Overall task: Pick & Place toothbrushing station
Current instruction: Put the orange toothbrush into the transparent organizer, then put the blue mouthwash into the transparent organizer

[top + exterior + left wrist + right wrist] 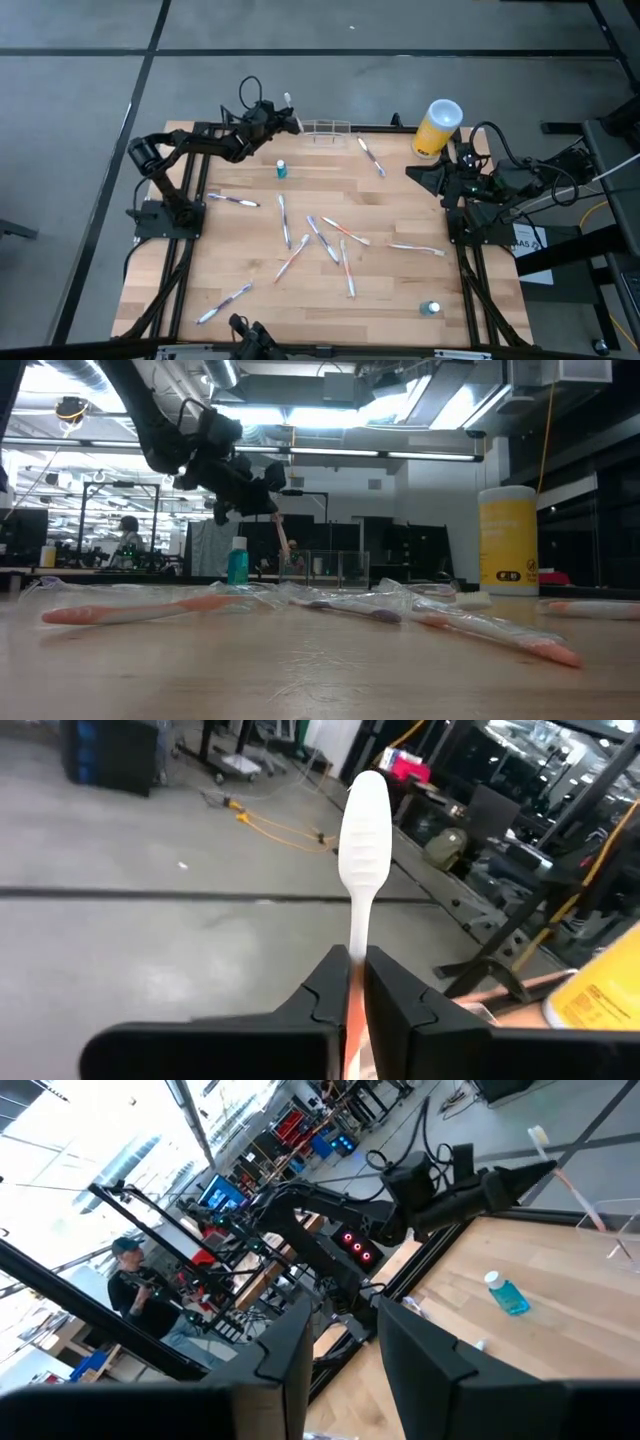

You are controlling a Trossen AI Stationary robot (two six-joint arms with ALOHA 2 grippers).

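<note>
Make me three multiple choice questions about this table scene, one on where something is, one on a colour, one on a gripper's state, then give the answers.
1. Where is the small see-through plastic holder?
A. at the table's far edge
B. at the table's middle
C. on the floor

2. What colour is the tall cylinder with the white top?
A. red
B. yellow
C. green

3. What is the left gripper doing?
A. resting open on the table
B. gripping a small bottle
C. shut on a white-headed toothbrush

Answers: 1 A, the high view shows it on the far edge beside the left gripper. 2 B, its body is yellow. 3 C, the left wrist view shows the fingers clamping the handle.
</note>
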